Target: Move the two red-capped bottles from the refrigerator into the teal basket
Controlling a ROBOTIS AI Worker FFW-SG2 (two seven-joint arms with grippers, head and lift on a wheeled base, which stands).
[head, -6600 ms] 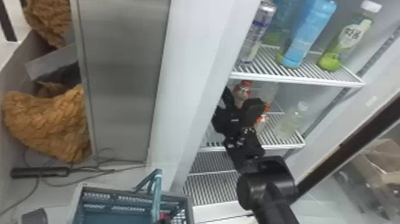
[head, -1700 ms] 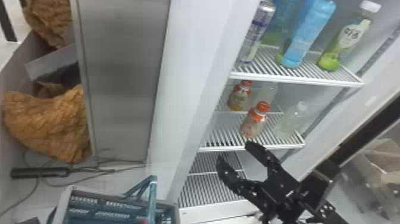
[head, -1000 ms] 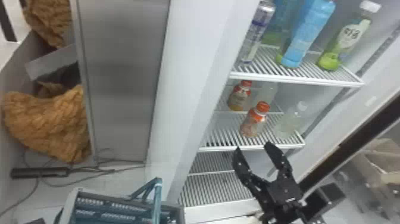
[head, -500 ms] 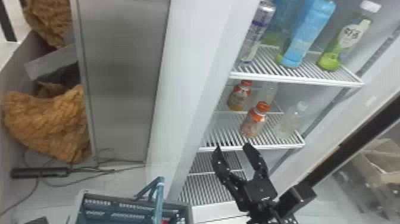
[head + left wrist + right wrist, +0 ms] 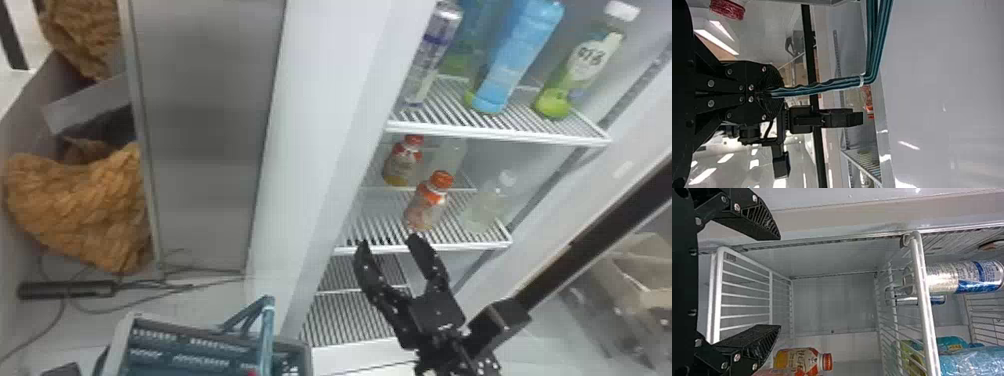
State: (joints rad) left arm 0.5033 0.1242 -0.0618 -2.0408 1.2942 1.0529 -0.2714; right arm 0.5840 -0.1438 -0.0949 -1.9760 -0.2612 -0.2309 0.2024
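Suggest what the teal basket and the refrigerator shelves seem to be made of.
Teal basket: probably matte moulded plastic, judging by its even colour and slotted walls. Refrigerator shelves: likely metal wire with a smooth white coating, given thin parallel bars.

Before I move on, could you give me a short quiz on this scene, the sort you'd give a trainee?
1. Multiple choice. Where are the two red-capped bottles?
a) Beside the tall can
b) One shelf below the tall blue bottle
c) On the floor

2. True or false? The right gripper is open, with no bottle between its fingers.

3. Fill in the missing word. The left gripper is closed on the ______ of the teal basket.

Key: 1: b. 2: True. 3: handle.
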